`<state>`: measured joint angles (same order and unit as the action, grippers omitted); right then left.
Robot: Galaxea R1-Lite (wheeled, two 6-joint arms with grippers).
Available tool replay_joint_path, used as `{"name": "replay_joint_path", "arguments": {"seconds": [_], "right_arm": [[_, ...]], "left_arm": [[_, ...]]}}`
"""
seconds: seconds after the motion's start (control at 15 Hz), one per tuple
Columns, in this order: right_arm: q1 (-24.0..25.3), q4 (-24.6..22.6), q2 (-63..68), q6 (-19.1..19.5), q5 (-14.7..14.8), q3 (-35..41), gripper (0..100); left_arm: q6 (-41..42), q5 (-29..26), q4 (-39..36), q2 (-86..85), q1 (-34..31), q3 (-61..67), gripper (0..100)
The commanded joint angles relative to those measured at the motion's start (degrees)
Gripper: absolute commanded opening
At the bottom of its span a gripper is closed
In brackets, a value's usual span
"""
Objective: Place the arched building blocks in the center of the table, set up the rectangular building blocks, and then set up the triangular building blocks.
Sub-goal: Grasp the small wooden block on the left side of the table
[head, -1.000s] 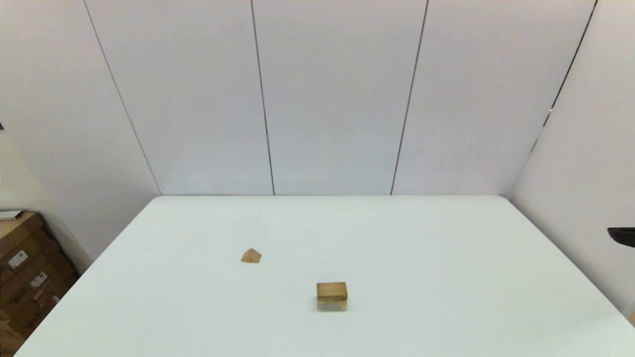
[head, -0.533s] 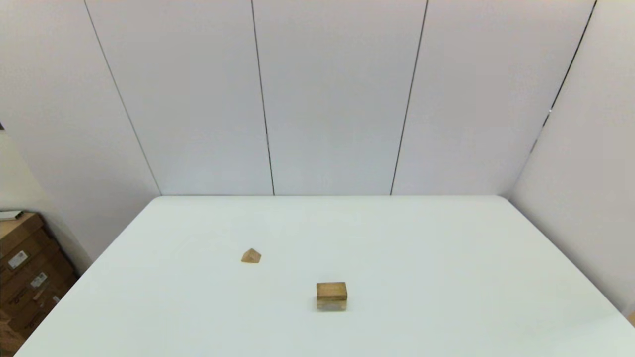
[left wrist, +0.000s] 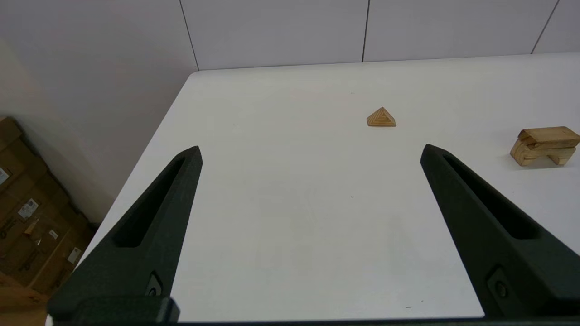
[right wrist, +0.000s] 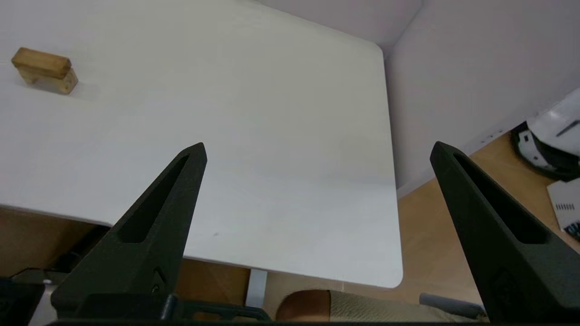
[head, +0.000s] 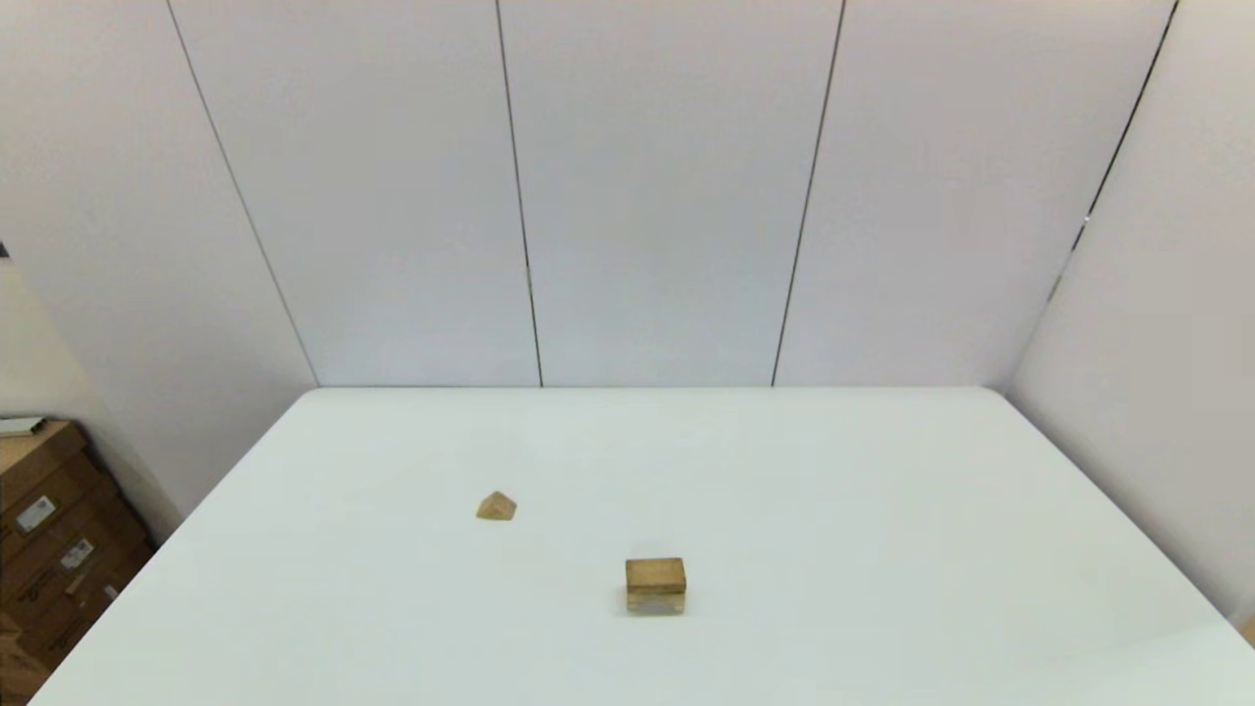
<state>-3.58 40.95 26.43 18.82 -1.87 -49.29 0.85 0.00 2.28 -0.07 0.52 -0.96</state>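
Sitting flat on arch block (head: 655, 600): rectangle block (head: 655, 574); lying left of it, apart: triangle block (head: 496, 506). Hanging wide open, gripping nothing: left gripper (left wrist: 311, 152), right gripper (right wrist: 318, 150).

The left gripper (left wrist: 310, 151) is showing two long matte black fingers (left wrist: 149, 240), each tapering from a broad base to a narrow, blunt tip. A long slot is running down the inner face of each finger, and a small round screw is sitting near the base below the slot. A flat black crosspiece is joining the finger bases.

The right gripper (right wrist: 317, 149) is showing the same build: two matte black wedge-shaped fingers (right wrist: 147, 240) with a finely grained surface, a recessed slot in each, and a small screw low on the near finger.
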Motion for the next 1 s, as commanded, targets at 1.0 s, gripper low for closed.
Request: {"name": "replay_joint_path", "arguments": {"seconds": [1.0], "right_arm": [[3.50,-28.64,-26.52,-9.51,-0.33,37.33,100]], "left_arm": [[0.03,0.00,0.01,0.07,0.00,0.00,100]]}}
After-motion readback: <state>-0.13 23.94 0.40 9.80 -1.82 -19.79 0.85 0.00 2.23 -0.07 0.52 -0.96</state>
